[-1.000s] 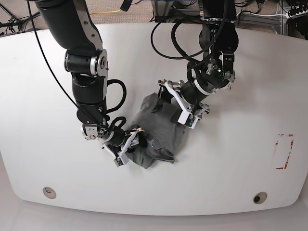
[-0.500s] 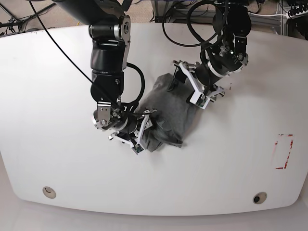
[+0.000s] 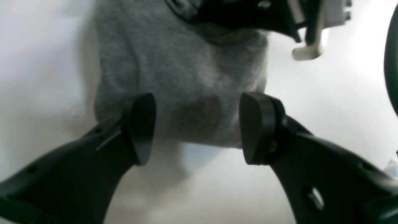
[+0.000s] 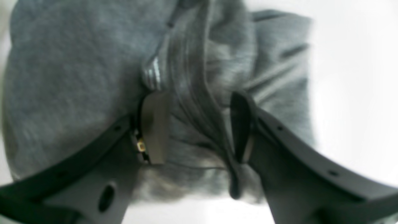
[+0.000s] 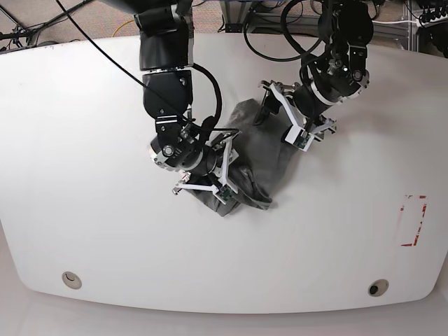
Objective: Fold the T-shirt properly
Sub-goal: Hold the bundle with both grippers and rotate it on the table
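Note:
The grey T-shirt point(image 5: 255, 150) lies bunched in a narrow heap in the middle of the white table point(image 5: 84, 140). My right gripper point(image 5: 225, 171) is at the heap's near-left end. In the right wrist view a ridge of T-shirt point(image 4: 71, 77) fabric fills the space between the right gripper point(image 4: 199, 127) fingers, which are part open over it. My left gripper point(image 5: 283, 119) is at the heap's far-right end. In the left wrist view the left gripper point(image 3: 197, 127) stands open, with the T-shirt point(image 3: 180, 71) edge lying under the gap.
A red-outlined rectangle point(image 5: 413, 220) is marked near the table's right edge. Two round fittings point(image 5: 70, 280) point(image 5: 378, 287) sit along the front edge. Black cables point(image 5: 269, 42) hang behind the arms. A white finger point(image 3: 307, 51) of the other arm shows beyond the shirt.
Both arms have swung toward the back of the table, and the bunched T-shirt has moved up and to the right with them. The heap looks narrower now.

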Tool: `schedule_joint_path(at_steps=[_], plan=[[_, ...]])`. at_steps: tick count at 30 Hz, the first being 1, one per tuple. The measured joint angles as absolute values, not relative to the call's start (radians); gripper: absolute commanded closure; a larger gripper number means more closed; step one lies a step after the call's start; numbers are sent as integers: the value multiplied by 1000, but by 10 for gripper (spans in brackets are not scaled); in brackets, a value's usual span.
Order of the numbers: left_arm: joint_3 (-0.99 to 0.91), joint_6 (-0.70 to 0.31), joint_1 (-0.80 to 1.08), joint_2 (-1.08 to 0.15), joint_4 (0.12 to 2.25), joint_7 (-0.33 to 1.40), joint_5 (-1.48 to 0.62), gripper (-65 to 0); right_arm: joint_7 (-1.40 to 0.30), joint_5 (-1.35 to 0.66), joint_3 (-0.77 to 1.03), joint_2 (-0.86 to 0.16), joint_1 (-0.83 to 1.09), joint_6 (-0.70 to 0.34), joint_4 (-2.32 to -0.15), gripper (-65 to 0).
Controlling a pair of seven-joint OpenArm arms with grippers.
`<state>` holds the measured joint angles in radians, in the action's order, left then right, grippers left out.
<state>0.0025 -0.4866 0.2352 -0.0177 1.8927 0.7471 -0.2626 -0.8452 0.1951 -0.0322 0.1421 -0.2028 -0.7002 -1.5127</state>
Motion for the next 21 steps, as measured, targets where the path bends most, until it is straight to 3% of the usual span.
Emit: schedule_joint_path(at_steps=[10,16,21], plan=[[4,-487,211,-15,1893,743,-263,-390,-923,188,-28,139,-253,-699,-1585,-293],[3,-487,210,-12,1892,744,-263,-390,-1071,-27,-27,127,-266,-699,-1584,-384],[2,-487,211,-12,1891,744,-263,-390,-1077,-186,-28,110,-285,-699,-1540,-398]])
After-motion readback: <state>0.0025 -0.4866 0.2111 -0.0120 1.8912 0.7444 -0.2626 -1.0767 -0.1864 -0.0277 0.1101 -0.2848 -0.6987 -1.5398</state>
